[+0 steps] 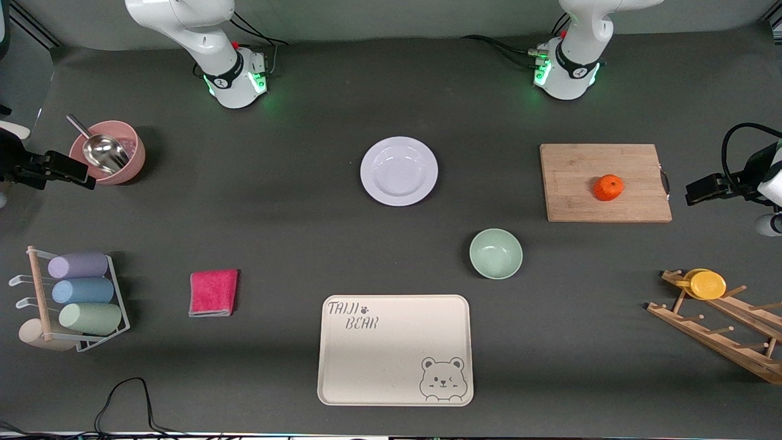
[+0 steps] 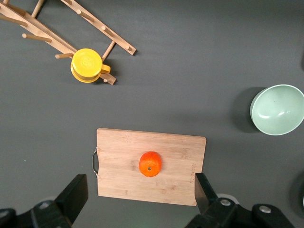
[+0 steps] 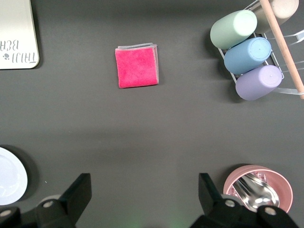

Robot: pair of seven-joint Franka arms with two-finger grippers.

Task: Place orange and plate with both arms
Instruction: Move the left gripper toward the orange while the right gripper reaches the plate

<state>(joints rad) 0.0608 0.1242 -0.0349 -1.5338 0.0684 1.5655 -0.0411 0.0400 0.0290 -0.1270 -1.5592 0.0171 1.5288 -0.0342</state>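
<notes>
Pincers: left pincer hangs with fingers spread above the cutting board; right pincer spread too, up over bare surface beside the pink cup with its scoop.
Plate: mid-surface, empty, between both arms.
Orange: on the board, nearest the left arm.

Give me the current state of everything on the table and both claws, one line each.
Small bright-orange fruit: resting on the wooden cutting board, ungrasped.
Round white plate: flat on the table, empty.
Mint-green bowl: upright, empty.
Beige bear-printed tray: empty.
Pink bowl: holds a metal scoop.
Pink cloth: folded.
Left claw: open, high over the board.
Right claw: open, holding nothing.
</notes>
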